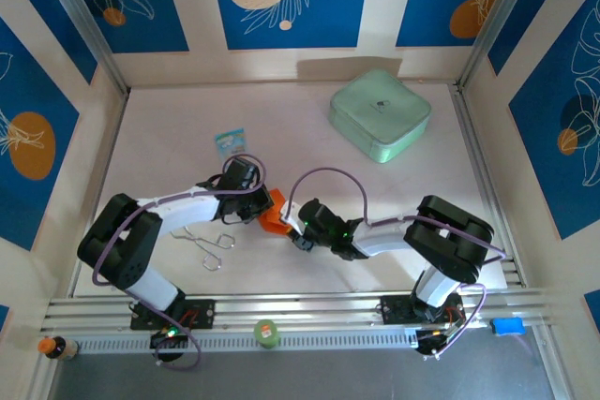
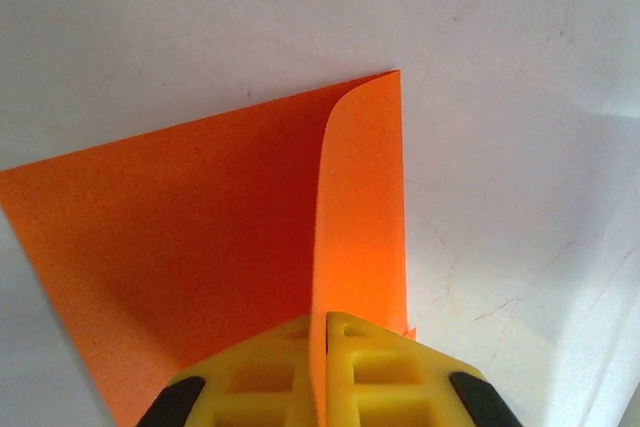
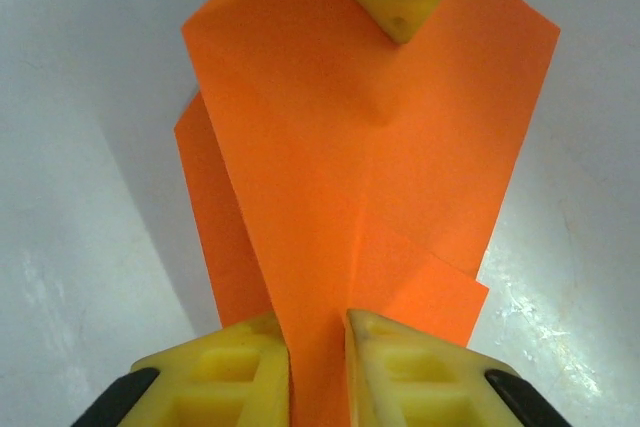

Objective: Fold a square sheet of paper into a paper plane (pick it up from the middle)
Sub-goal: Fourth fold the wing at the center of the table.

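- The partly folded square sheet of paper (image 1: 274,216) is well apart from the mint-green box (image 1: 380,114).
- The left end effector (image 2: 322,342) clenches it; the right end effector (image 3: 318,342) is open around it.
- Best moved together, keeping the crease straight.

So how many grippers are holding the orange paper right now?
1. The left gripper pinches an upturned edge of the orange paper; the right gripper is open, with the paper loose between its fingers.

We saw a mint-green box (image 1: 380,115) at the tabletop's (image 1: 300,128) far right, a blue-and-white packet (image 1: 229,141) left of it, and wire tongs (image 1: 208,244) nearer the front.
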Controlling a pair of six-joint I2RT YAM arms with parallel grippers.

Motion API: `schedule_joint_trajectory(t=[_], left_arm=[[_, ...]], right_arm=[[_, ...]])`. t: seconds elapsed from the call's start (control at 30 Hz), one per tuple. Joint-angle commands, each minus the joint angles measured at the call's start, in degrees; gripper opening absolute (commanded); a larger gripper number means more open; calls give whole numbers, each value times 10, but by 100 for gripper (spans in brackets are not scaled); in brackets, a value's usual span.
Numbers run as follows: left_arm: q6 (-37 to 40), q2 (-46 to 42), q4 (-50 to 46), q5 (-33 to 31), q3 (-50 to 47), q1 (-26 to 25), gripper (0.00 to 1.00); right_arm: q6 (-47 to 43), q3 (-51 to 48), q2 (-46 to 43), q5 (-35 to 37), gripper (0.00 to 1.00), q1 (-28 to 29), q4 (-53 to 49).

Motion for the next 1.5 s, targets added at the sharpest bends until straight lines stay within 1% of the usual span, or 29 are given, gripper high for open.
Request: schedule_joint_trajectory(t=[0.0,0.13,0.37,0.43,0.53,0.57,0.63,0.73,0.77,0.9,1.03,1.13,1.27,1.47], left_arm=[[-12,-3,9,7,-10,2,0],[-13,-4,10,8,-11,3,0],[-14,-8,8,3,-12,4,0],[-14,-9,6,3,-12,4,0],[-14,-12,10,2,-15,5,3],[-13,-15,10,1,-16,5,7],[-12,-24,11,-5,-18,5,25],[-14,-47,14,-24,-29,6,43],[-15,-55,13,-33,-33,6,47],[-19,-89,0,-57,-45,8,55],[-22,-114,-11,-77,-54,10,55],[-24,-126,-12,-84,-60,10,53],[-26,-123,-9,-79,-58,10,48],[-28,-117,-5,-69,-58,10,35]], right_arm=[[-12,14,-2,21,20,7,-16],[-10,24,9,38,20,10,-32],[-1,25,4,20,14,11,-40],[2,27,4,18,12,11,-42],[10,29,6,13,7,11,-46],[18,28,6,9,6,8,-46],[35,27,6,-2,5,1,-47],[72,27,7,-43,4,-17,-50],[88,26,8,-60,3,-23,-46],[144,18,15,-113,4,-45,-26],[189,14,21,-134,4,-55,-19],[215,1,19,-133,4,-61,-1],[247,-5,22,-145,3,-69,4],[304,-21,21,-174,3,-90,33]])
